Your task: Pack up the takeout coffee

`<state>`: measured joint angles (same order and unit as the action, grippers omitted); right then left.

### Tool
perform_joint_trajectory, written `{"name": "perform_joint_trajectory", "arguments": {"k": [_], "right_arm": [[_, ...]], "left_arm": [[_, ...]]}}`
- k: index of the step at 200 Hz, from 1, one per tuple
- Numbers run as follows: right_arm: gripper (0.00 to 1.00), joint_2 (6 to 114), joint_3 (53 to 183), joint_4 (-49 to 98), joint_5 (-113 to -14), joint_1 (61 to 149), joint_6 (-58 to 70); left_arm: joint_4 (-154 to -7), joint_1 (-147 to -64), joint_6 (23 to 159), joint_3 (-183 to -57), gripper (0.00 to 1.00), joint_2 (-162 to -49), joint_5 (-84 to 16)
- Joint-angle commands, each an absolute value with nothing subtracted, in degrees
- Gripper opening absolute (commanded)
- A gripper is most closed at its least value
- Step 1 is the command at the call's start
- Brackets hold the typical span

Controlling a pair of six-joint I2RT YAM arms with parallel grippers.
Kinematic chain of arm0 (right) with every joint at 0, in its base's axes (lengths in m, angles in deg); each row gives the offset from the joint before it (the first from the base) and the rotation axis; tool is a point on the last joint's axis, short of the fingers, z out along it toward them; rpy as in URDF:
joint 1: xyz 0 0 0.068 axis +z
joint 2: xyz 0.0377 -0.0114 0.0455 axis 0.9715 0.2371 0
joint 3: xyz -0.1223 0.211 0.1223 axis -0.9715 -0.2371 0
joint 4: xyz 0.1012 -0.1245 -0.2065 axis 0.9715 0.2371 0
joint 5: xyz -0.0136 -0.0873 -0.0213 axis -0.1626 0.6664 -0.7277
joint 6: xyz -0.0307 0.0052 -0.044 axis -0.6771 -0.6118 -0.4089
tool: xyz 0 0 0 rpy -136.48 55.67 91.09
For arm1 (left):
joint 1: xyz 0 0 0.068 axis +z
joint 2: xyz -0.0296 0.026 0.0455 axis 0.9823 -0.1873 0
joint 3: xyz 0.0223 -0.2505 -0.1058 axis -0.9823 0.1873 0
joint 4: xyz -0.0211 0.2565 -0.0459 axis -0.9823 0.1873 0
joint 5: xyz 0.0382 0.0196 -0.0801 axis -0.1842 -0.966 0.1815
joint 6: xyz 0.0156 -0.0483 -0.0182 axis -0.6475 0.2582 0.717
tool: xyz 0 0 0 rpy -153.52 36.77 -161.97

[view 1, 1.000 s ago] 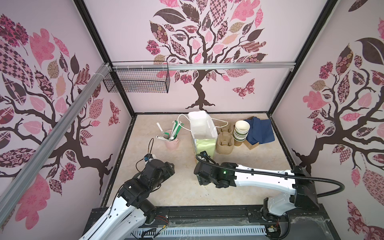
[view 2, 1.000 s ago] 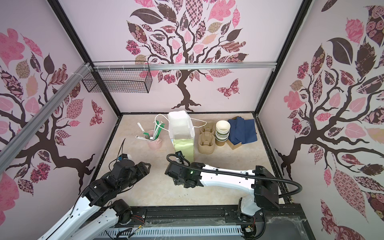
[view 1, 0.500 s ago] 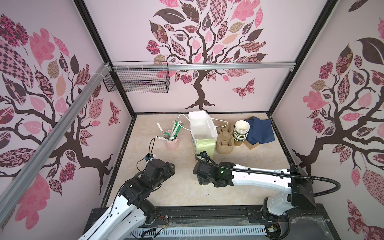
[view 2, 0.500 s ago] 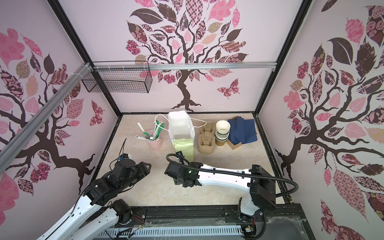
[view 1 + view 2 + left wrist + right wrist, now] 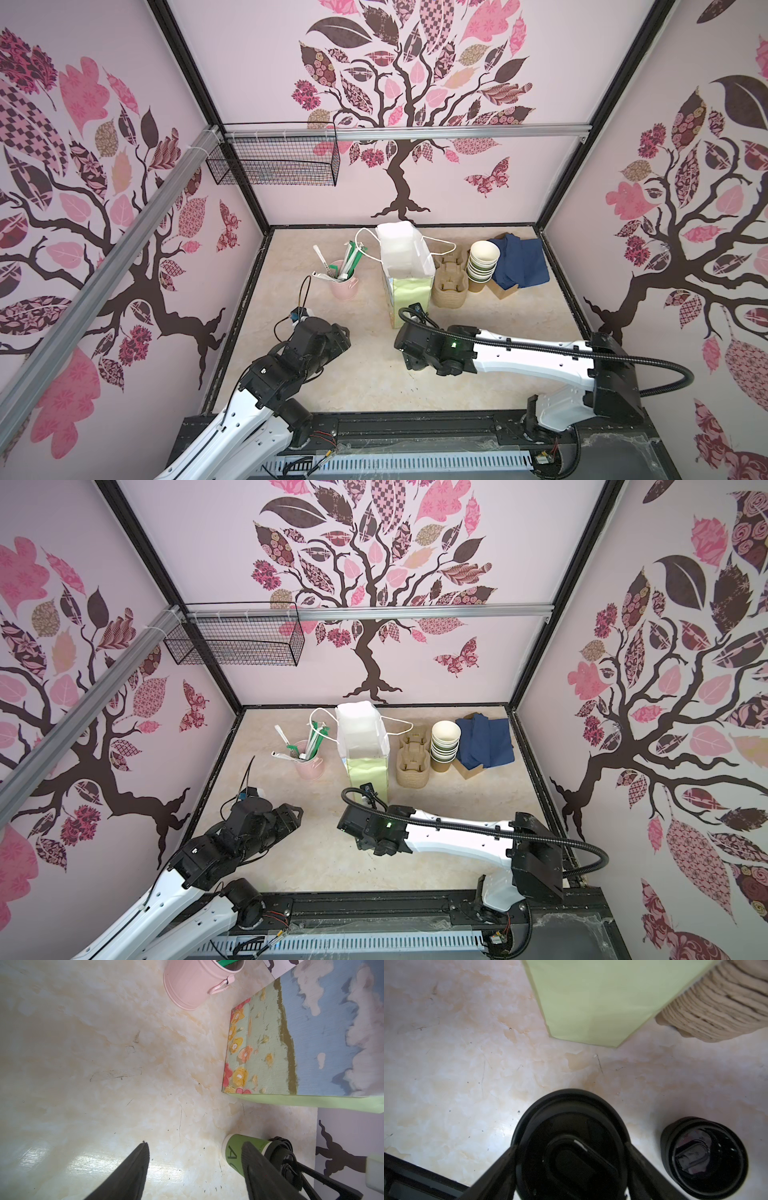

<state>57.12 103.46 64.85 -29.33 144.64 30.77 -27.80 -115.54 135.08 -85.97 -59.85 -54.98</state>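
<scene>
Right wrist view: right gripper (image 5: 570, 1150) straddling the black-lidded small green paper cup (image 5: 566, 1113) standing near the pale green paper bag (image 5: 591, 997); whether it is clamping we cannot tell; lid-only pinching may be inviting slippage; left gripper (image 5: 195, 1144) gaping empty

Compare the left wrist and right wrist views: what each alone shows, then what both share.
Left wrist only: the pink bucket, the painted face of the paper bag, the green wall of the takeout coffee. Right wrist only: a loose black lid, stacked pulp cup carriers. Both: the bag's pale green side, the coffee, the marble tabletop.
</scene>
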Motion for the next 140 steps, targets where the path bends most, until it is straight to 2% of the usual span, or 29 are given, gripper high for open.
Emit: {"name": "perform_joint_trajectory", "arguments": {"k": [1, 74, 140], "right_arm": [[0.79, 53.3, 100.1, 71.3, -28.9, 142.5, 31.7], [0.79, 43.3, 91.9, 75.2, -27.1, 132.1, 28.7], [0.81, 42.9, 91.4, 75.0, -27.2, 127.3, 27.6]], "left_arm": [[-29.4, -115.4, 134.2, -85.8, 0.74, -60.2, -55.3], [-30.3, -115.3, 133.9, -85.4, 0.74, -61.4, -55.1], [-30.1, -115.2, 133.2, -85.7, 0.73, -62.2, -55.1]]}}
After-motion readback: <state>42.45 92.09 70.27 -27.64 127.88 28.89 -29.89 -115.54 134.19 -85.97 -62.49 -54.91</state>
